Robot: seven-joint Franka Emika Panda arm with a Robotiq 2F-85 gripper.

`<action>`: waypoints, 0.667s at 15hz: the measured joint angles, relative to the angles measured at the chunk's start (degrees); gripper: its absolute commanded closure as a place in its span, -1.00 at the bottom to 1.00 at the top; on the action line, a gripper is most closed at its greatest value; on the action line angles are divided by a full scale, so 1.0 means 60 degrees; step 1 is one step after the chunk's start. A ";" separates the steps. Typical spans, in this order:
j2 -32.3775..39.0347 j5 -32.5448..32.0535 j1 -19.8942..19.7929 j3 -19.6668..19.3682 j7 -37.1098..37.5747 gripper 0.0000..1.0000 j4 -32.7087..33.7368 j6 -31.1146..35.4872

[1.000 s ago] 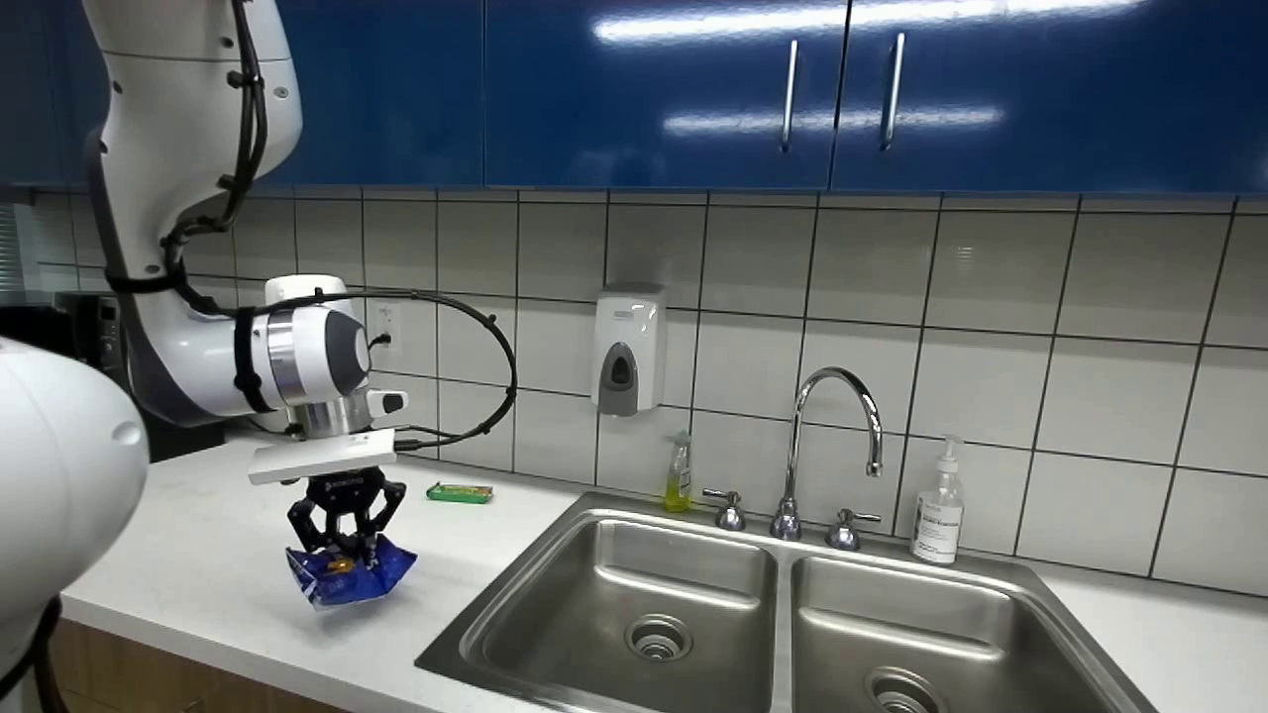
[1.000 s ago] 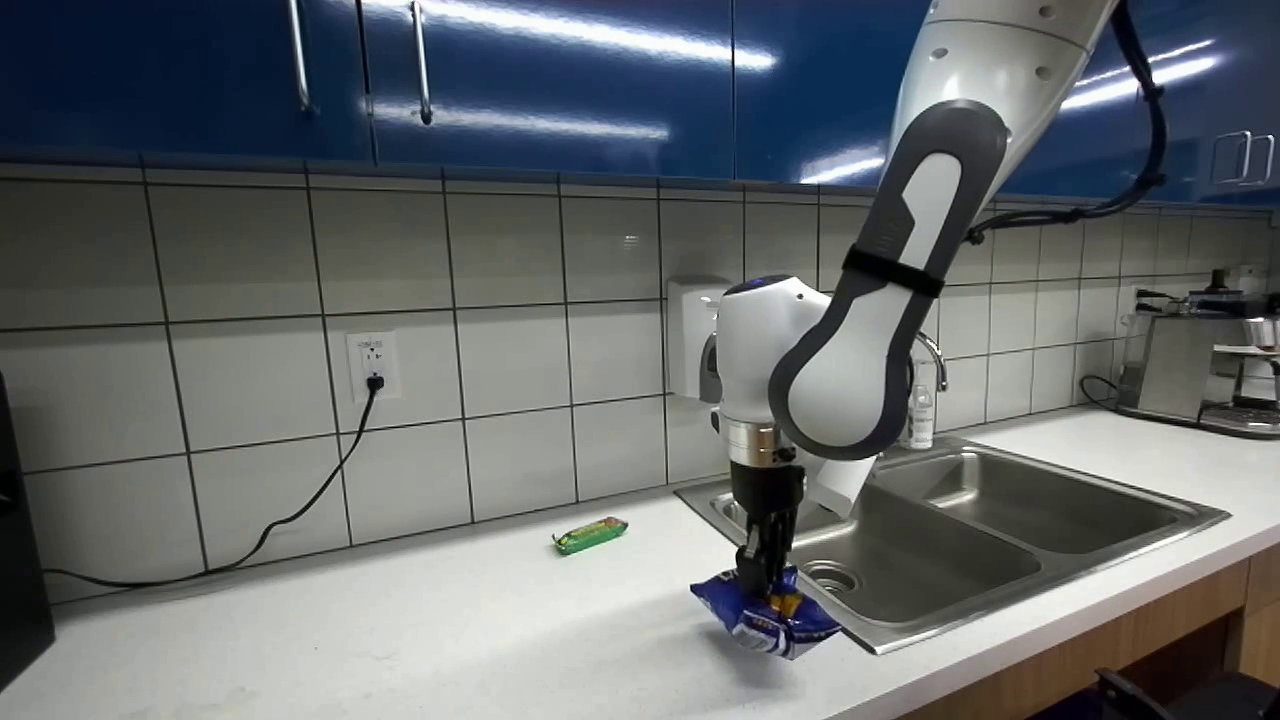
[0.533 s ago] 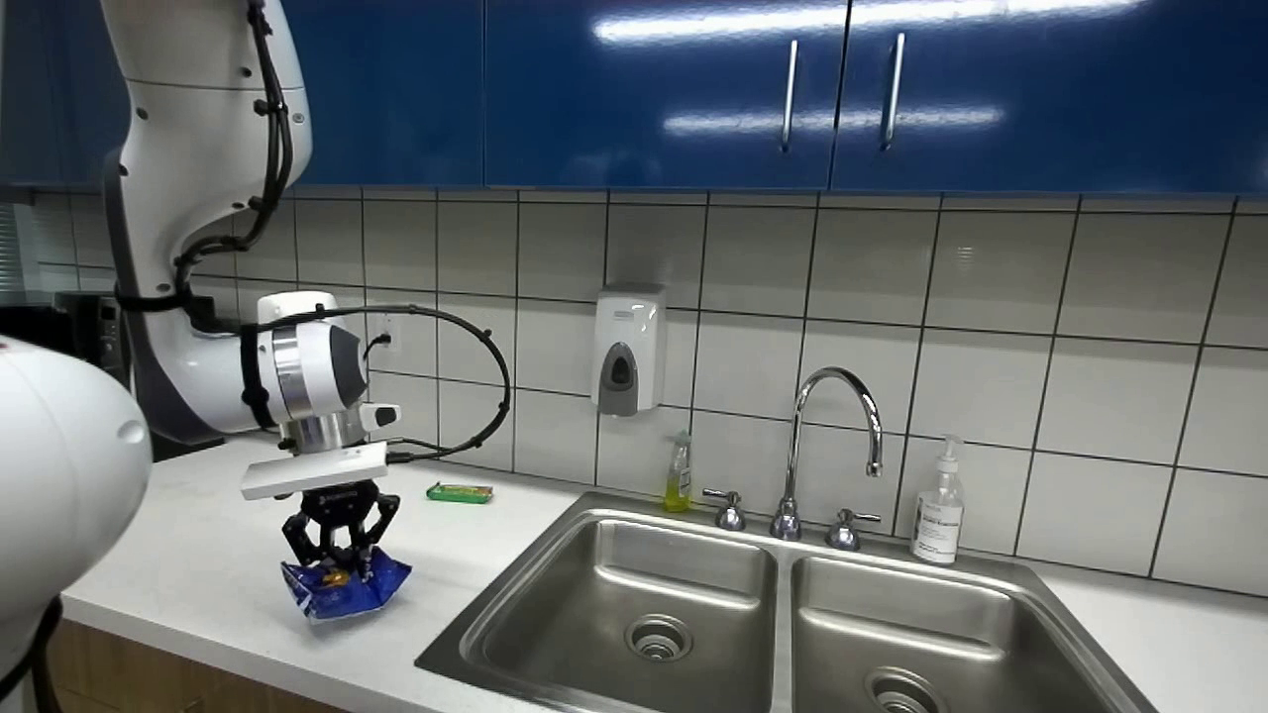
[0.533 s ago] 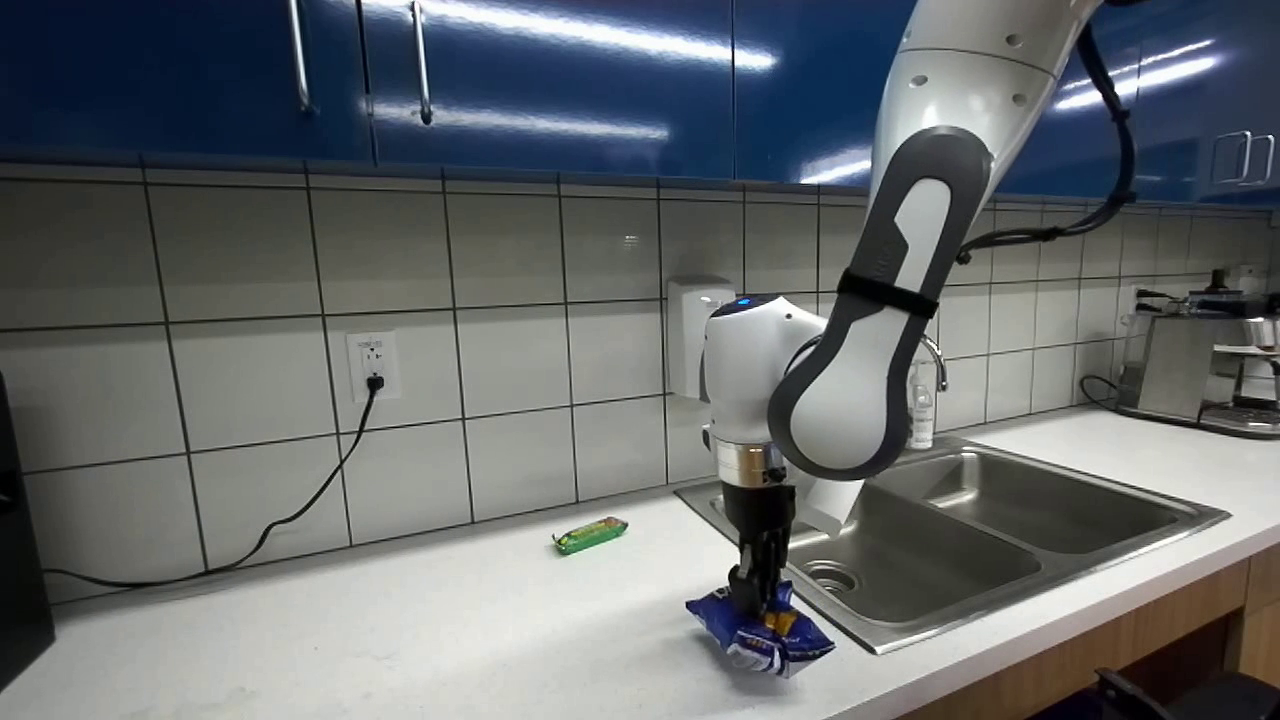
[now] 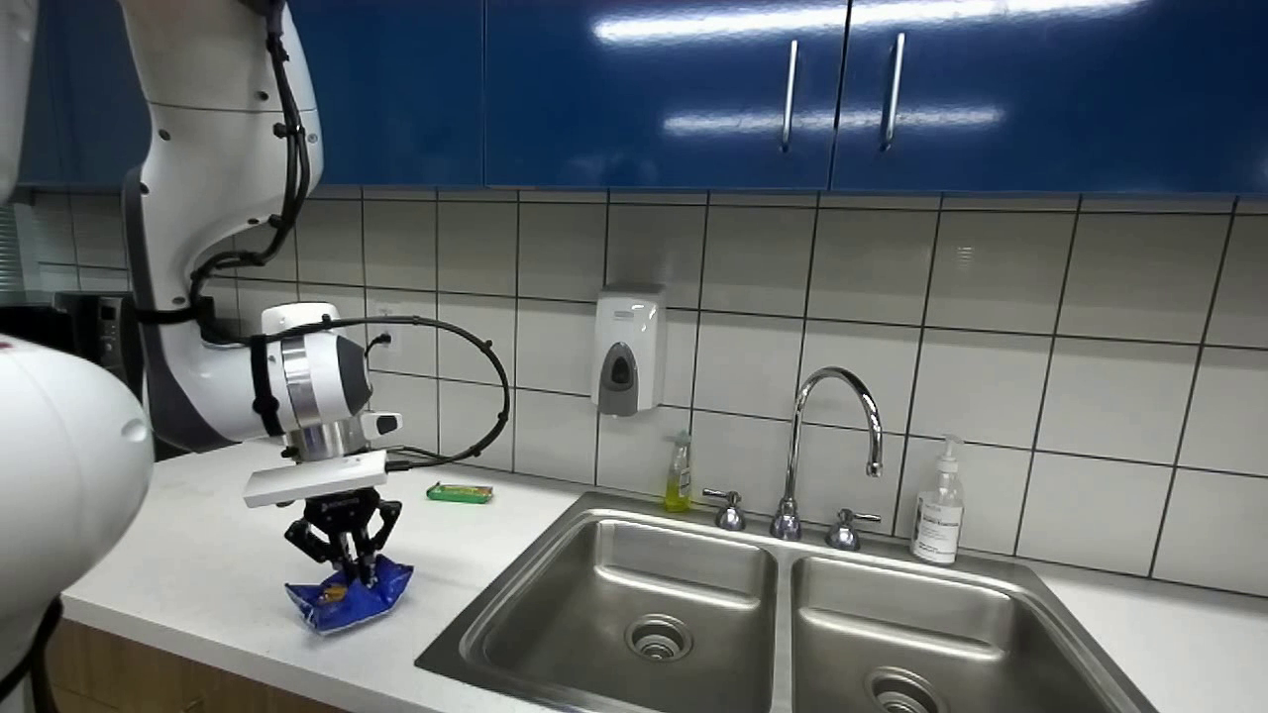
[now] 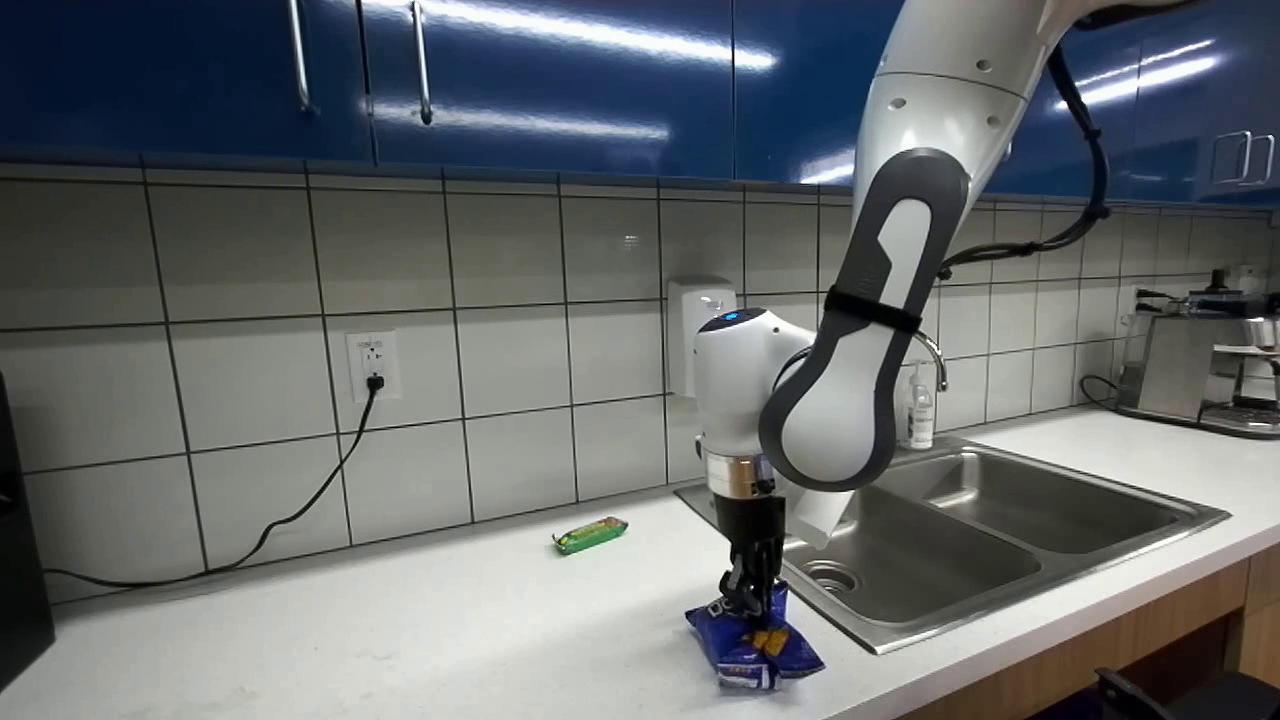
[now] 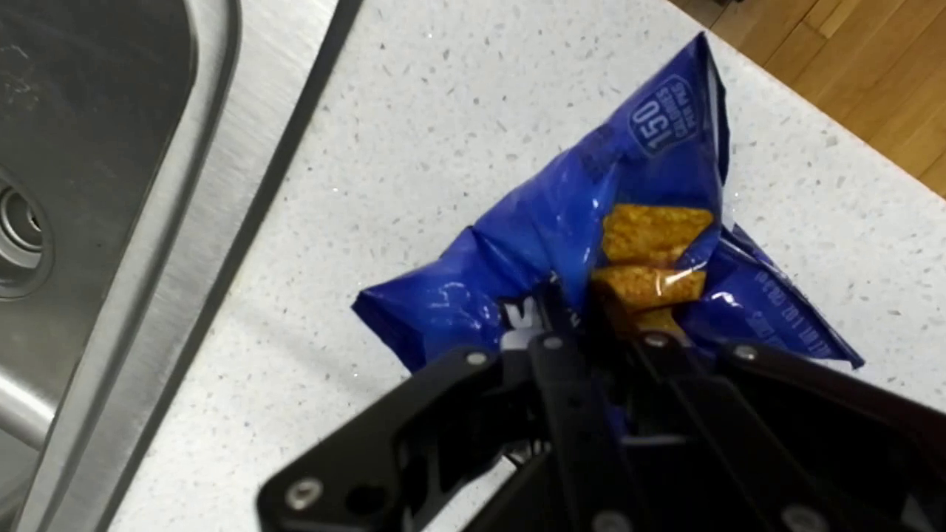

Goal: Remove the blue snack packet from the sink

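The crumpled blue snack packet [image 5: 347, 607] is outside the sink, on the white counter to the left of the sink's rim [image 5: 500, 592]. It also shows in an exterior view [image 6: 720, 645] and in the wrist view [image 7: 547, 214], with chips printed on it. Its lower side appears to touch the counter. My gripper [image 5: 358, 572] points down onto the packet's middle. In the wrist view the gripper [image 7: 582, 303] has its fingers close together, with blue foil between them, so it is shut on the packet. The fingertips are partly hidden in the foil.
A small green packet [image 5: 460, 493] lies on the counter near the wall. The chrome faucet [image 5: 795, 446], a yellow soap bottle [image 5: 679, 480] and a white pump bottle [image 5: 938, 520] stand behind the sink. The counter's front edge [image 6: 960, 675] is close to the blue packet.
My gripper has moved down with the blue packet, bringing it lower, to the counter. The packet's front has tilted, and its lettering shows more in an exterior view.
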 measured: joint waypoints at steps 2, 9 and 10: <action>0.0081 -0.0025 0.0030 -0.0062 0.0028 -0.24 0.0074 0.0000; 0.0146 -0.0018 0.0042 -0.0269 0.0033 -1.00 0.0246 -0.0004; 0.0145 -0.0002 0.0041 -0.0282 0.0033 -1.00 0.0264 -0.0005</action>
